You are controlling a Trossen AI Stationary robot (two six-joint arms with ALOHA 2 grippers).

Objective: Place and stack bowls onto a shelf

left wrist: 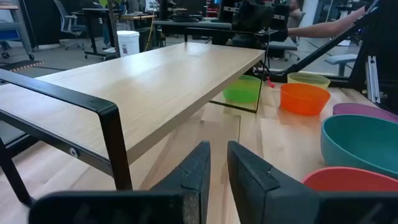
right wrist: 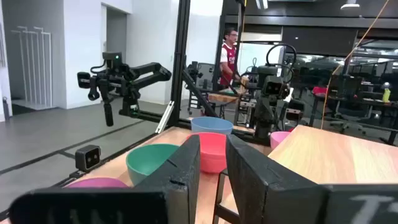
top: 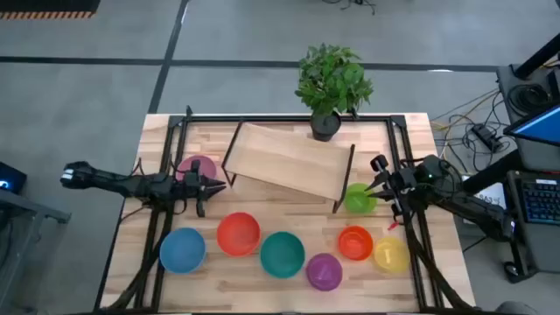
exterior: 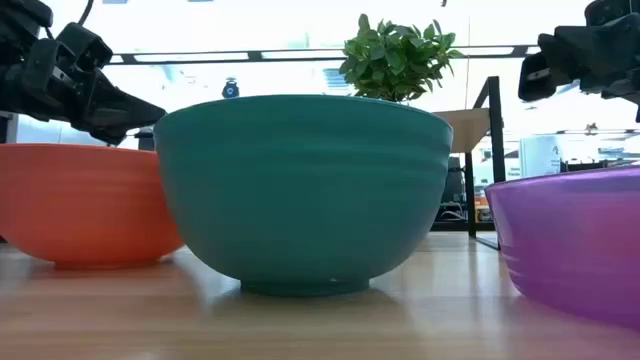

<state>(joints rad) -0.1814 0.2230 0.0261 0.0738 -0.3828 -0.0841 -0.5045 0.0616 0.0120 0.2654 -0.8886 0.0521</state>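
The light-wood shelf (top: 289, 157) stands askew on its black rod legs at the table's middle, nothing on it. The pink bowl (top: 199, 168) sits by its left end and the lime green bowl (top: 359, 199) by its right end. Along the near side stand the blue (top: 183, 249), red-orange (top: 238, 234), teal (top: 282, 254), purple (top: 324, 271), orange (top: 355, 242) and yellow (top: 391, 254) bowls, all upright on their bases. My left gripper (top: 217, 184) hovers shut beside the pink bowl, pointing at the shelf (left wrist: 155, 81). My right gripper (top: 378, 175) hovers slightly open above the lime green bowl, pointing left.
A potted plant (top: 328, 87) stands at the far edge behind the shelf. A black metal frame (top: 175, 131) runs along the table's sides. Bare tabletop lies between the shelf and the bowl row. People and desks show in the room beyond (right wrist: 230, 53).
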